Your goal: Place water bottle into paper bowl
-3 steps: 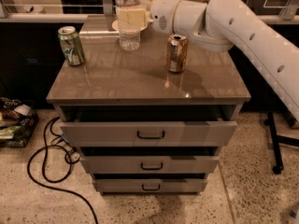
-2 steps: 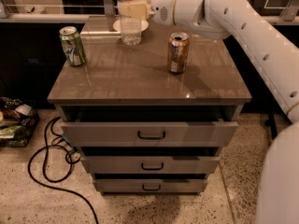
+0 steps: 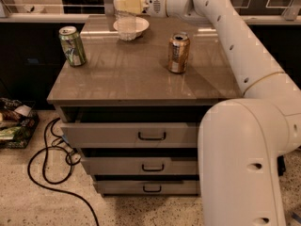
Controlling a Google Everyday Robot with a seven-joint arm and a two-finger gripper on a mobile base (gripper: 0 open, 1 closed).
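Water bottle [image 3: 126, 26] stands upright at the back of the cabinet top [image 3: 136, 79], its lower end in front of the paper bowl [image 3: 142, 25], not inside it. Your gripper [image 3: 126, 4] reaches in from the right, its jaws clamped on the bottle's middle (the pale fingers [image 3: 132, 4] cover the label band). You have a green can [image 3: 73, 46] near the left edge and a gold can [image 3: 178, 53] right of centre, both well apart from the bowl.
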